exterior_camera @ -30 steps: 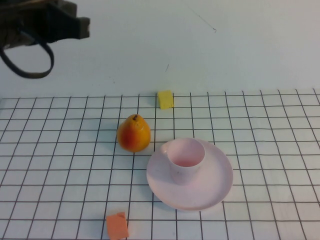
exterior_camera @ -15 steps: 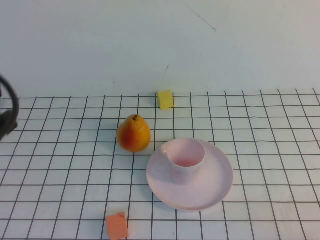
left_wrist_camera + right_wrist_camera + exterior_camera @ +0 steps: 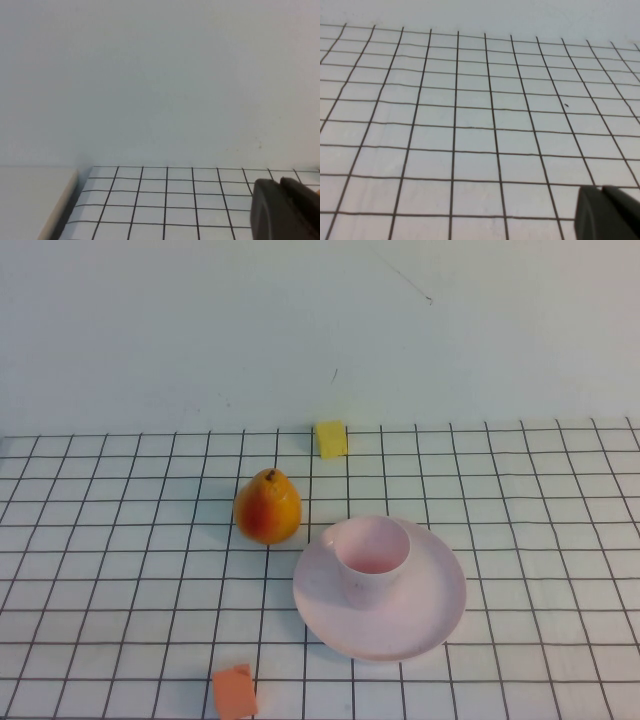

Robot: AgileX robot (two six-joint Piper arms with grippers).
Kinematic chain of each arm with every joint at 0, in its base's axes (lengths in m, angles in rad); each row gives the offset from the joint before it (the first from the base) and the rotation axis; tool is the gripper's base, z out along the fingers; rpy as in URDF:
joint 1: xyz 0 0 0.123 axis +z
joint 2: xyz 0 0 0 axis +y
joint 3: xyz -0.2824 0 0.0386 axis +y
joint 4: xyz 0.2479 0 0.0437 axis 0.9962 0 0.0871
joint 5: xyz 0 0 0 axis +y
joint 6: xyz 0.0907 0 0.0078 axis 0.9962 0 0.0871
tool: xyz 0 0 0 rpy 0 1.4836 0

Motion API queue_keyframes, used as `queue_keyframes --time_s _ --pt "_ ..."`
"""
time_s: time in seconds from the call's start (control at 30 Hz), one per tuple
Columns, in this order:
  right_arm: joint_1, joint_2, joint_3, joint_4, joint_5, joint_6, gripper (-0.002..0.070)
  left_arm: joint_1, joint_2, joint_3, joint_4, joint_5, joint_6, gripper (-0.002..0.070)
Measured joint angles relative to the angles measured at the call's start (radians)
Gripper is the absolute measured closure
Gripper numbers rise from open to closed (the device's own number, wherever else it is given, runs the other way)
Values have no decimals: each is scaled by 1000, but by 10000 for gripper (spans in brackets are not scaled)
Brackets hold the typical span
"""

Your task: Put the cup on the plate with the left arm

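The pale pink cup [image 3: 371, 558] stands upright on the left part of the large pale pink plate [image 3: 425, 605], in the high view. Neither arm shows in the high view. My left gripper [image 3: 280, 197] shows only in the left wrist view, shut and empty, above the gridded cloth near the table's edge and the wall. My right gripper [image 3: 602, 200] shows only in the right wrist view, shut and empty, over bare grid squares.
An orange-yellow pear [image 3: 267, 506] stands just left of the plate's far side. A yellow block [image 3: 331, 438] lies at the cloth's far edge. An orange block [image 3: 234, 692] lies near the front edge. The table's left edge [image 3: 60, 205] shows in the left wrist view.
The left arm, at the top left a second ago, dropped to the left edge and has now left the high view. Cup, plate and pear have not moved.
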Motion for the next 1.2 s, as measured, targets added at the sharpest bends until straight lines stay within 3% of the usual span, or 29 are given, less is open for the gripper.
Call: queue_keyframes --time_s 0.43,0.83,1.2 --pt "0 0 0 0 0 0 678 19 -286 61 20 268 50 676" --pt "0 0 0 0 0 0 678 19 -310 61 20 566 54 676" --pt "0 0 0 0 0 0 678 17 -310 58 67 595 54 677"
